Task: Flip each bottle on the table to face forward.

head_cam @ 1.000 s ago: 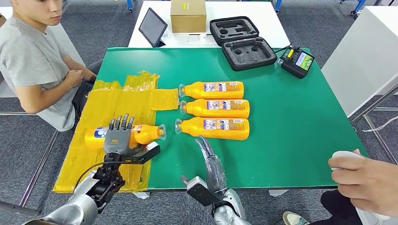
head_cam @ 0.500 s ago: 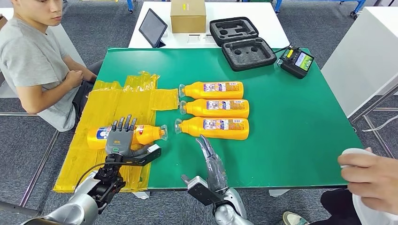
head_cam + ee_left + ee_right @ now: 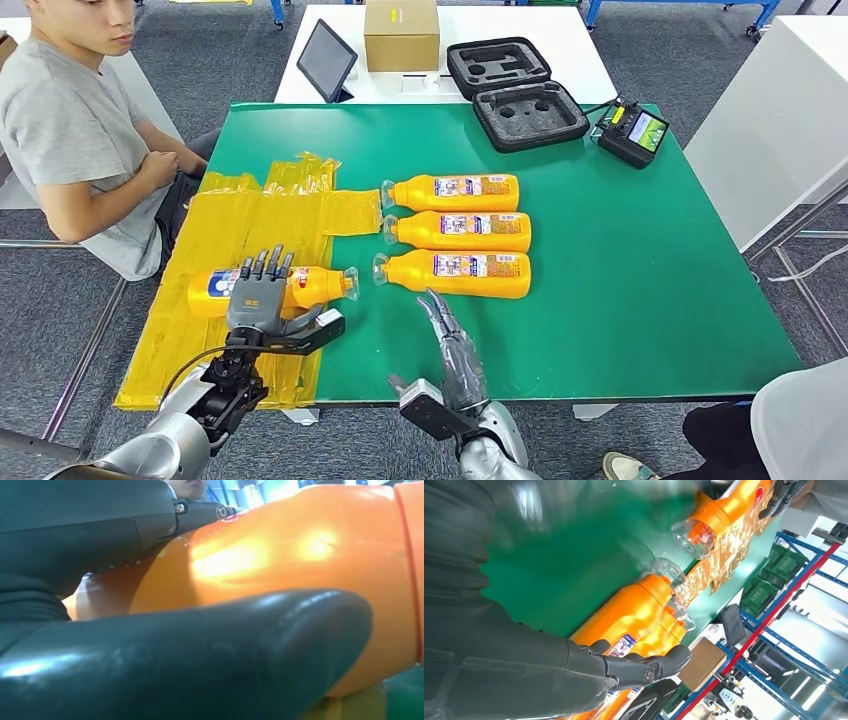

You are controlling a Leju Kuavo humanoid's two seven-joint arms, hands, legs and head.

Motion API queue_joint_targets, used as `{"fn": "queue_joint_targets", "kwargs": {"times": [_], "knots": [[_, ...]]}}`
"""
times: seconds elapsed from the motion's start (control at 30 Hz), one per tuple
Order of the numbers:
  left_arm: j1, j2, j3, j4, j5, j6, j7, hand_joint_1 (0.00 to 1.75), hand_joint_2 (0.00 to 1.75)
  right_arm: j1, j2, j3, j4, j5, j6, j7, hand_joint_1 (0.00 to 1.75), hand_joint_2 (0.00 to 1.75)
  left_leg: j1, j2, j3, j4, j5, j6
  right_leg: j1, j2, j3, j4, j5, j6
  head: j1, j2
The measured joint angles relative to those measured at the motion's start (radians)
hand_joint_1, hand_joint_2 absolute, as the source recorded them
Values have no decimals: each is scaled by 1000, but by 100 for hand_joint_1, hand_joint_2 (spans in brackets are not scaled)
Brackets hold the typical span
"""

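Observation:
Three orange bottles lie side by side on the green table [image 3: 620,260], caps to the left and labels up: the far one [image 3: 455,190], the middle one [image 3: 462,231] and the near one [image 3: 460,273]. A fourth orange bottle [image 3: 312,286] lies on a yellow plastic sheet [image 3: 230,225], cap to the right. My left hand [image 3: 258,295] grips this bottle [image 3: 300,565], fingers [image 3: 90,515] over its top and thumb [image 3: 200,650] on its near side. My right hand [image 3: 450,350] rests flat and open near the table's front edge, short of the near bottle [image 3: 634,620], its fingers [image 3: 644,667] stretched out.
A person [image 3: 70,130] sits at the table's left side. At the back stand a tablet [image 3: 325,58], a cardboard box [image 3: 400,32], an open black foam case [image 3: 515,90] and a handheld controller [image 3: 633,130]. A white chair back shows at the front right corner.
My left hand and the bottle under it have shifted slightly to the right. The person's hand at the front right has drawn back off the table. My right hand has stayed put.

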Motion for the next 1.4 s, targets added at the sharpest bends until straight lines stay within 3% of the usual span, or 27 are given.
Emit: {"fn": "queue_joint_targets", "kwargs": {"times": [0.27, 0.6, 1.03, 1.1, 1.2, 1.33, 1.4], "knots": [[39, -9, -30, -65, -5, 58, -35, 0, 0, 10, 0, -15, 0, 14, 0, 0, 0, 175, 0, 0, -2, 0, 0, 0, 0, 0, -2, 0, 0, 0, 0, 0], [167, -14, -96, -341, 20, 67, -86, 0, 0, 14, 0, -28, 0, 19, 0, 0, 0, 175, 0, 1, -6, 0, -1, 0, 0, 0, -6, 0, 0, 0, 0, 0], [283, 1, -150, -593, 41, 67, -95, 0, 0, 19, 0, -29, -2, 16, 0, 0, 0, 175, 0, 1, -7, 0, -1, 0, 0, 0, -7, 0, 0, 0, 0, 0], [302, 6, -161, -646, 83, 67, -114, 0, 0, 20, -1, -29, -6, 5, 0, 0, 0, 175, 0, 1, -7, 0, -1, 0, 0, 0, -7, 0, 0, 0, 0, 0], [328, 10, -181, -727, 307, 67, -228, 0, 0, 29, -5, -26, -37, -58, 0, 0, 0, 175, 0, 0, -7, 0, -1, 0, 0, 0, -7, 0, 0, 0, 0, 0], [353, 11, -195, -797, 665, 65, -406, 0, 175, 57, -18, -6, -150, -199, 34, 0, 0, 175, 0, 1, -7, 0, -1, 0, 0, 1, -7, 0, 0, 0, 0, 0], [366, 10, -194, -814, 782, 59, -468, 0, 175, 75, -25, -2, -221, -237, 53, 0, 0, 175, 0, 1, -7, 0, -1, 0, 0, 0, -8, 0, 0, 0, 0, 0]]}}
